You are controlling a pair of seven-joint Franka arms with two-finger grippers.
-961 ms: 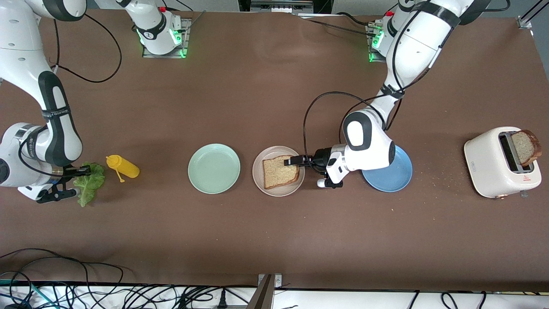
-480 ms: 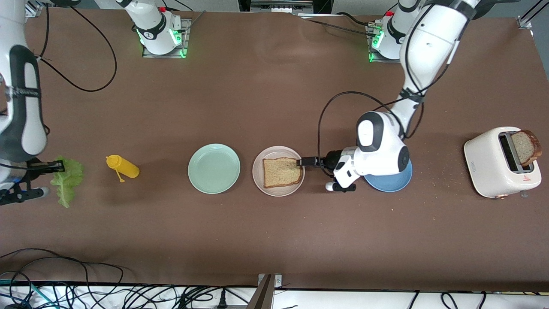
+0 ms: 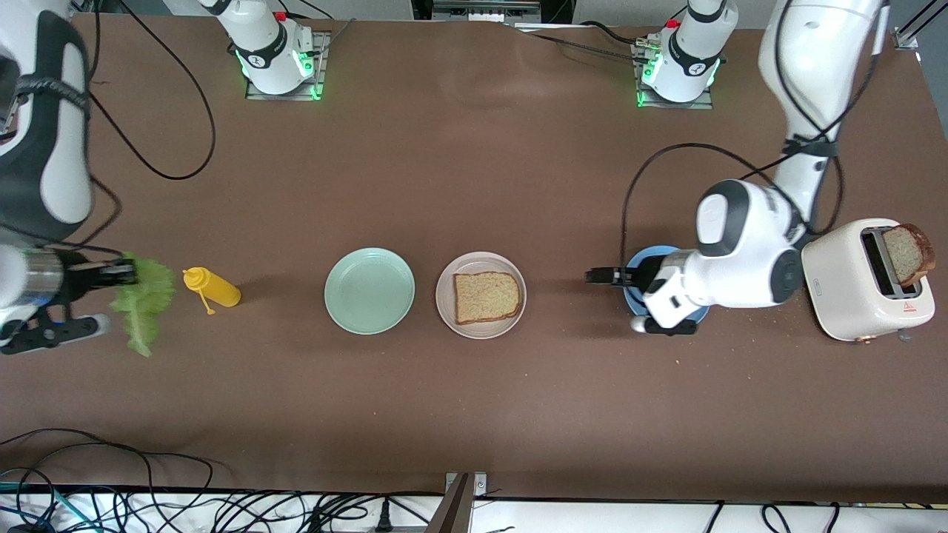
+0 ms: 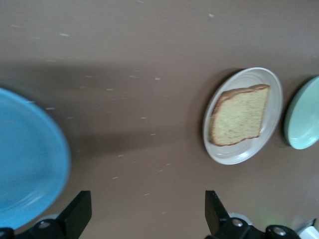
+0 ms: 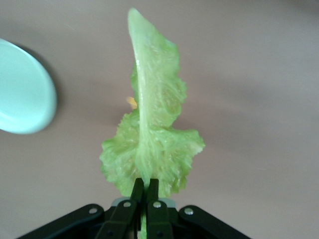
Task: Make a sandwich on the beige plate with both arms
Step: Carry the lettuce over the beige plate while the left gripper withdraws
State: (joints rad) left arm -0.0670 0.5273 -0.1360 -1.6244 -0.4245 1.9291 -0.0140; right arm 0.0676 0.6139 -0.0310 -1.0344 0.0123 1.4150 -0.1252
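Note:
A slice of brown bread point(image 3: 485, 297) lies flat on the beige plate point(image 3: 481, 331) in the middle of the table, also seen in the left wrist view as bread point(image 4: 239, 115) on the plate point(image 4: 234, 155). My left gripper point(image 3: 613, 299) hangs open and empty over the table between that plate and the blue plate point(image 3: 643, 260); its fingers point(image 4: 75, 215) stand wide apart. At the right arm's end, my right gripper point(image 3: 117, 274) is shut on a green lettuce leaf point(image 3: 144, 305), lifted off the table. The leaf point(image 5: 152, 124) hangs from the shut gripper point(image 5: 145, 191).
A mint-green plate point(image 3: 369, 291) sits beside the beige plate toward the right arm's end, and a yellow squeeze bottle point(image 3: 213, 288) lies past it near the lettuce. A cream toaster point(image 3: 852, 285) at the left arm's end holds a second bread slice point(image 3: 909, 254).
My left gripper has opened fully and drawn back from the beige plate toward the blue plate, leaving the bread there. My right gripper has lifted the lettuce off the table.

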